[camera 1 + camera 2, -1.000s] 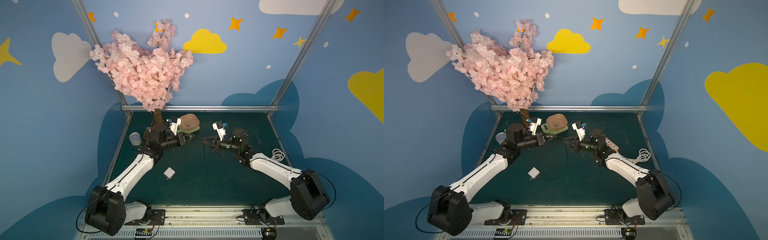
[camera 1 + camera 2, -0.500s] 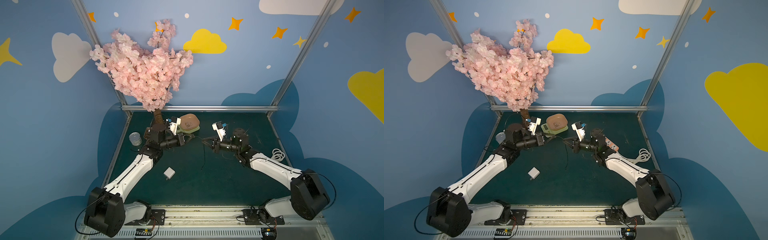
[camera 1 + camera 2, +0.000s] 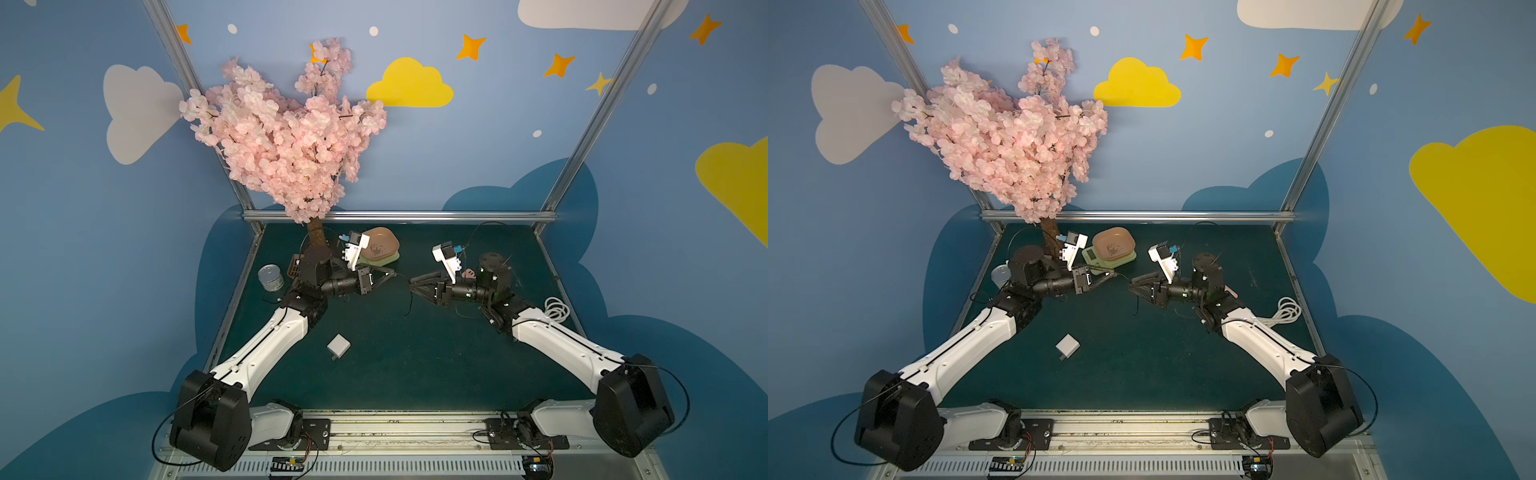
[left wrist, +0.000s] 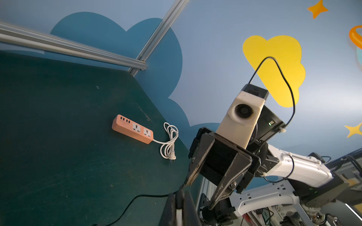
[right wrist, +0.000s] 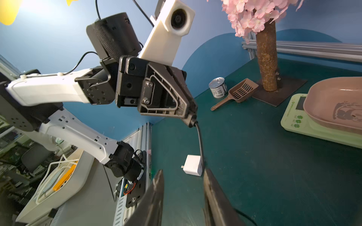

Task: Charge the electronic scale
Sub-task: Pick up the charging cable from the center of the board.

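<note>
Two tools are held tip to tip above the dark green tabletop [image 3: 415,374]. At the far left, a tin can [image 3: 270,277] and a brown scoop [image 5: 241,91] are set beside the trunk of a pink blossom tree [image 3: 291,137]. A white cube charger [image 3: 338,345] is laid nearer the front. The left tool [image 3: 390,274] is clamped narrow on the plug end of a black cable [image 3: 409,303], which is seen hanging down to the tabletop. The scale [image 3: 1091,254] is placed flat at the back, just right of the trunk, and is topped by a pink dish [image 3: 1114,245]. The right tool [image 3: 413,284] is spread wide, with nothing held. Farther right, a pink power strip [image 4: 132,129] and its coiled white cord [image 3: 557,309] are seen.
</note>
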`<state>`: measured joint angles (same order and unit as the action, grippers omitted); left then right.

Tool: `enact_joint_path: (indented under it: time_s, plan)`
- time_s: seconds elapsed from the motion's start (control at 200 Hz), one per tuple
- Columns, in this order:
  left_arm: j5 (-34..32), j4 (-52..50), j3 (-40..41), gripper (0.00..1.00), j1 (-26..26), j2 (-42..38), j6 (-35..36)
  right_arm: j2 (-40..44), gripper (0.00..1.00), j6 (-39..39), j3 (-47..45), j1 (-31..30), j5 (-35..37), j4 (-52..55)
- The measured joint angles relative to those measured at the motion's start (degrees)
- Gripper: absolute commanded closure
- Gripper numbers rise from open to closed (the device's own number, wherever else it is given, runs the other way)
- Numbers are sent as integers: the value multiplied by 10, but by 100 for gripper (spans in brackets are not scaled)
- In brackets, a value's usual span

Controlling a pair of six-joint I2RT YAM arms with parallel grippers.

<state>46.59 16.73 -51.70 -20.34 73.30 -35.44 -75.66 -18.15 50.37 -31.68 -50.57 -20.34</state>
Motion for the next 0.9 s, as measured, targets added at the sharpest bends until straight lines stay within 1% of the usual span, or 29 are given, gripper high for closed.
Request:
enact_joint_path:
  time_s: [0.18, 0.415, 0.711, 0.746, 0.836, 0.901]
  plan:
    - [36, 35, 7, 90, -23, 0, 30, 21, 60, 16, 2, 1, -17, 33]
    - [78, 97, 24, 89, -35, 8, 33, 24, 60, 17, 11, 1, -38, 57]
    - [98, 129, 24, 89, -51, 12, 40, 66, 59, 26, 12, 9, -33, 87]
    - [100, 132, 24, 89, -53, 12, 40, 71, 60, 26, 12, 9, -33, 86]
    - [102, 136, 24, 89, -57, 14, 42, 74, 68, 25, 12, 9, -37, 85]
    - [103, 139, 24, 89, -61, 17, 42, 73, 72, 21, 12, 9, -40, 86]
